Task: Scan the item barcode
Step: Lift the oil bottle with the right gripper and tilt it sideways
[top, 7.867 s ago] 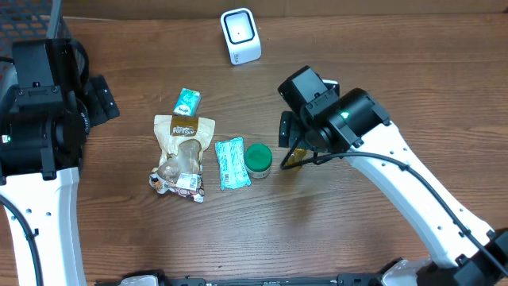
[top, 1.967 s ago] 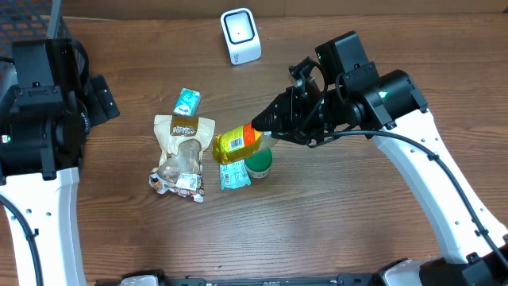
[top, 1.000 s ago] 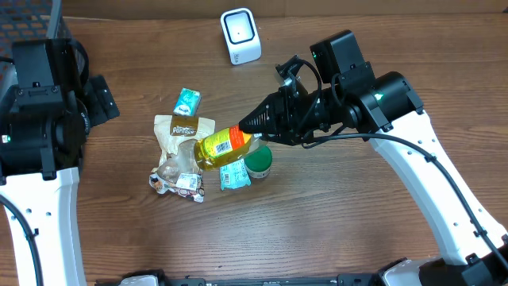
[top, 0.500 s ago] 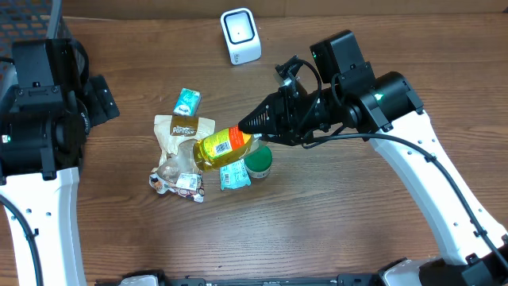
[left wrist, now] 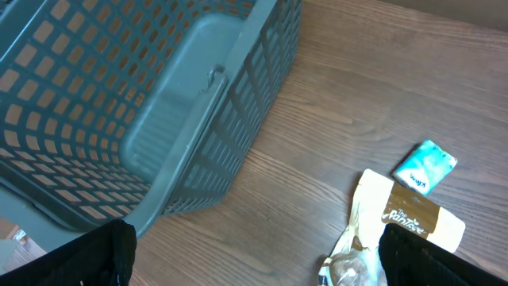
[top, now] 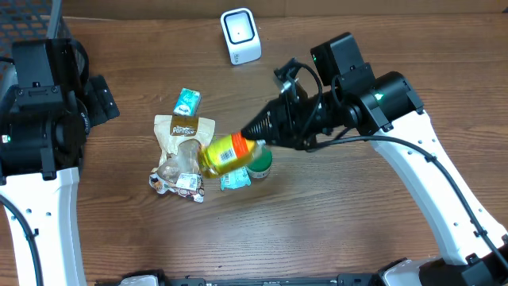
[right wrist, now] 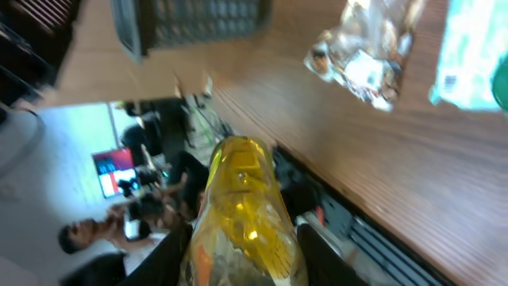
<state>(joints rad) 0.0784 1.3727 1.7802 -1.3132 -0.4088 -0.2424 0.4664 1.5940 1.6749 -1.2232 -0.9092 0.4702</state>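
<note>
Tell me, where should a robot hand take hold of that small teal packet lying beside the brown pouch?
Pinch the small teal packet across its two long edges, coming straight down. It lies flat on the table, so no side approach fits. One end nearly meets the brown pouch, so probably aim toward the free end.

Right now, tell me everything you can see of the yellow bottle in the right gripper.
The yellow bottle looks like clear plastic full of yellow liquid, with a yellow label and an orange-red band near the neck. The right gripper is shut on its neck end; nothing else appears to touch it. It hangs roughly level above the table, base toward the robot's left, over the teal packet and beside the green-lidded jar. A barcode can be made out.
</note>
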